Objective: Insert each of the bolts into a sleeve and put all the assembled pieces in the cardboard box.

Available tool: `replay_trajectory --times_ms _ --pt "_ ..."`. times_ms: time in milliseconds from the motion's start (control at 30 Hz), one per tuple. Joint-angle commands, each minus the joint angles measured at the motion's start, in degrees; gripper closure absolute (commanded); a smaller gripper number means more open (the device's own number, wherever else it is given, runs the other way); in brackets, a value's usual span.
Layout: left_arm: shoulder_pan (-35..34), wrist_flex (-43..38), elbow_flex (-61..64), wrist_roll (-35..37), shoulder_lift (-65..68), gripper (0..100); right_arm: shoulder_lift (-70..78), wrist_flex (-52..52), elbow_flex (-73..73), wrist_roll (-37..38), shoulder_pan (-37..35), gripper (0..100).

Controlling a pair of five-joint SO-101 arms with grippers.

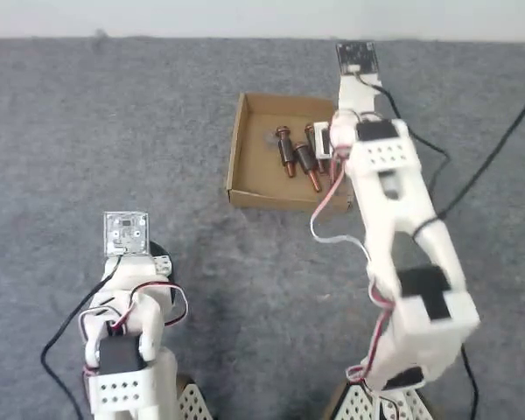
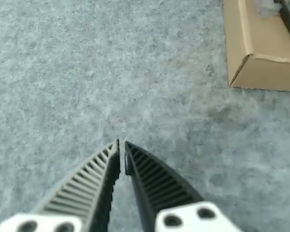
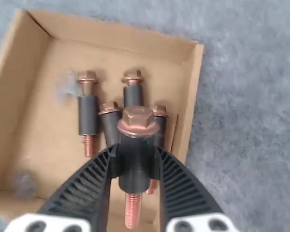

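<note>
One sleeved bolt [image 3: 137, 126] hangs in the right gripper [image 3: 135, 153] over the box [image 3: 191, 101].

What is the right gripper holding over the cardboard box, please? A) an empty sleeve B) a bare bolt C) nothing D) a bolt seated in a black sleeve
D: the right gripper is shut on a black sleeve with a copper bolt through it.

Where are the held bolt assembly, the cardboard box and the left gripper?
held bolt assembly [image 3: 137, 159]: right wrist view, black sleeve.
cardboard box [image 1: 271, 200]: high view, near wall.
left gripper [image 2: 122, 143]: left wrist view, between its fingertips.
</note>
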Motion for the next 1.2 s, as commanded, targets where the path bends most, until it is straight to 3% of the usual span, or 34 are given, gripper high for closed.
replay_trajectory --times_ms 0,333,567,767,967,1167 --pt "-0.1 -1.6 -0.6 -0.3 -1.0 99 6.1 4.3 -15.5 -0.6 0.5 99.2" --pt "-0.1 -1.6 -0.6 -0.3 -1.0 99 28.2 14.0 -40.0 -0.2 0.4 98.7" --pt "0.1 -1.6 -0.6 -0.3 -1.0 99 36.4 24.4 -55.8 -0.2 0.0 84.2" --pt "0.1 -1.6 -0.6 -0.3 -1.0 99 37.3 32.1 -69.6 -0.6 0.2 99.5" --pt "0.1 -1.7 -0.6 -0.3 -1.0 99 37.7 48.1 -82.9 -0.7 -0.3 99.2" --pt "0.1 -1.7 -0.6 -0.3 -1.0 99 35.3 49.3 -86.1 -0.2 3.5 99.3"
